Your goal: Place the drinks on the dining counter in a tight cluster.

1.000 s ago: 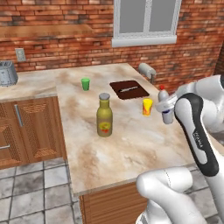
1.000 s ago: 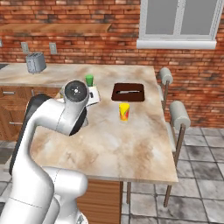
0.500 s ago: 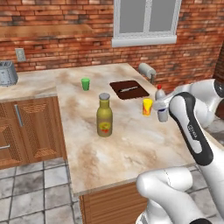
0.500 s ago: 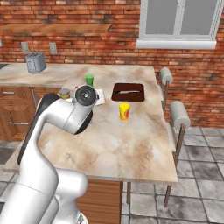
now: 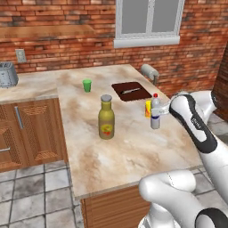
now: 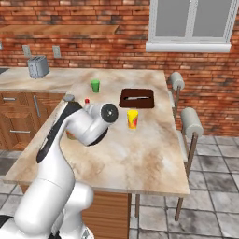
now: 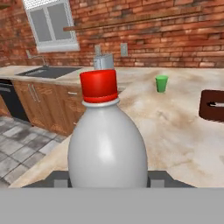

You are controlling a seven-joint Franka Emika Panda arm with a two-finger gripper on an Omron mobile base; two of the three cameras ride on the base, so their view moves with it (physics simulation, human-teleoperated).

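- The gripper (image 7: 108, 178) has its jaws pinching the small red-capped bottle (image 5: 155, 113), carried upright over the worktop (image 5: 129, 147).
- Over the last second the bottle has travelled left, toward the yellow cup (image 5: 148, 108) and closer to the big olive bottle (image 5: 106, 117).
- Judgement: clustering is underway; they remain apart.
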